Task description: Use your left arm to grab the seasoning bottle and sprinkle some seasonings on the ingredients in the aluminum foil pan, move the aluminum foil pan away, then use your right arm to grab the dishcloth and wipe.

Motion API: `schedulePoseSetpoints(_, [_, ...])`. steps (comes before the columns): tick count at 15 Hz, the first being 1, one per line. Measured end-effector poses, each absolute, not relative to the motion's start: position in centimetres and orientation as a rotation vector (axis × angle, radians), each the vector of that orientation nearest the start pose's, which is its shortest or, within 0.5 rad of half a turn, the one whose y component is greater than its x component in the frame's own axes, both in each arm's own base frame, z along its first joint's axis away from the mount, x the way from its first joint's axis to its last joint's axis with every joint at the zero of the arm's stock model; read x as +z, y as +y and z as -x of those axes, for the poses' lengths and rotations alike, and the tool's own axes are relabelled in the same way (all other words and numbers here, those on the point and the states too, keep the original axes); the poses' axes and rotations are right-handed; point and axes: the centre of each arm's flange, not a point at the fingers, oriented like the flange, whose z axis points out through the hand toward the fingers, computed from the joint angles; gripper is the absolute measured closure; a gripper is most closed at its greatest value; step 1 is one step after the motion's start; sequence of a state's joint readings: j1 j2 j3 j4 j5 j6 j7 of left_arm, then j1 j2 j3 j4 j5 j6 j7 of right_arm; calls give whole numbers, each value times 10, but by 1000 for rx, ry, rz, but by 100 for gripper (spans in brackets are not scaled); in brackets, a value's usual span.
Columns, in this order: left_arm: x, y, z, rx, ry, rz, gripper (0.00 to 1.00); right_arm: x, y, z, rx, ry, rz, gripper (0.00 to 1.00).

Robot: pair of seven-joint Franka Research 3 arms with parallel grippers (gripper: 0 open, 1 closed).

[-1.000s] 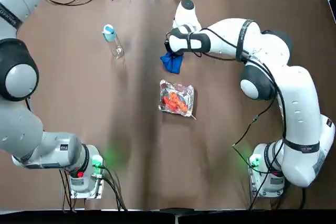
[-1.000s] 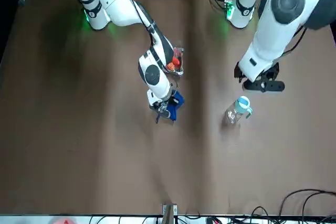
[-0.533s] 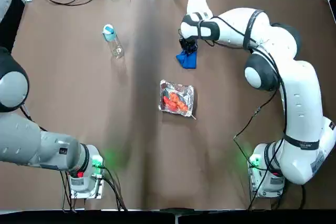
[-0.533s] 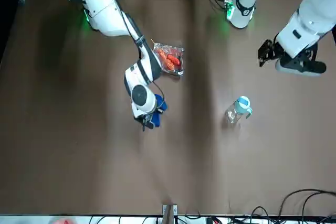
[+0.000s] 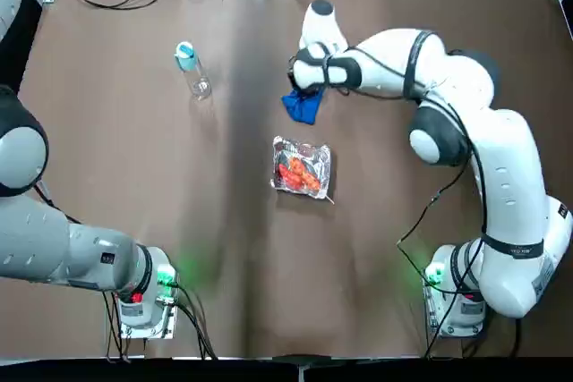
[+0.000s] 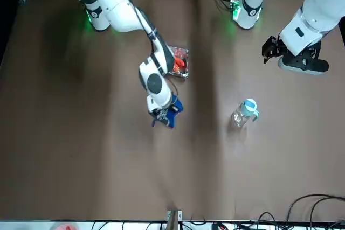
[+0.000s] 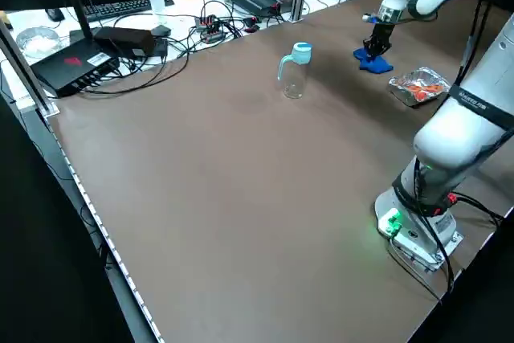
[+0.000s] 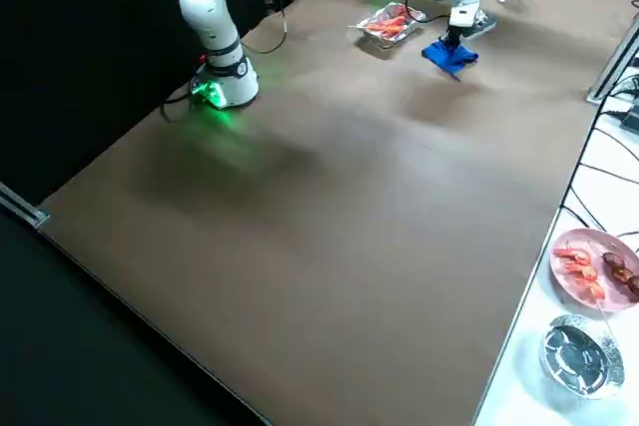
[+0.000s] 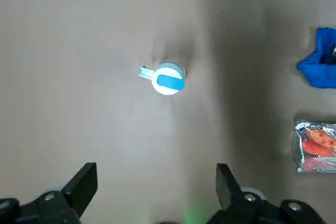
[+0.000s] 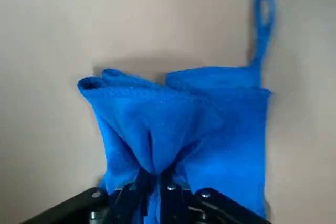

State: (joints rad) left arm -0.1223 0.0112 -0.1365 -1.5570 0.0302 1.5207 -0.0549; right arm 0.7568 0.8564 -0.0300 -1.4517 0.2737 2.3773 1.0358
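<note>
Right gripper (image 10: 155, 184) pinches the bunched dishcloth (image 5: 303, 106) on the table beyond the aluminum foil pan (image 5: 302, 168). Press flat, sweep evenly, clear of the pan. Left gripper (image 9: 155, 192) gapes empty, high above the seasoning bottle (image 9: 167, 78).

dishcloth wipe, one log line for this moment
right gripper: shut on dishcloth, on table | left gripper: open, above bottle | pan: mid-table

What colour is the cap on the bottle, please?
Light blue; the cap on the bottle shows best in the left wrist view.
</note>
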Motion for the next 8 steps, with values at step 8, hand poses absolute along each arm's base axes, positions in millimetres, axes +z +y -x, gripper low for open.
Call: schedulePoseSetpoints(8, [620, -131, -537, 71, 294, 3091, 0, 180, 486, -542, 156, 718, 2906, 89])
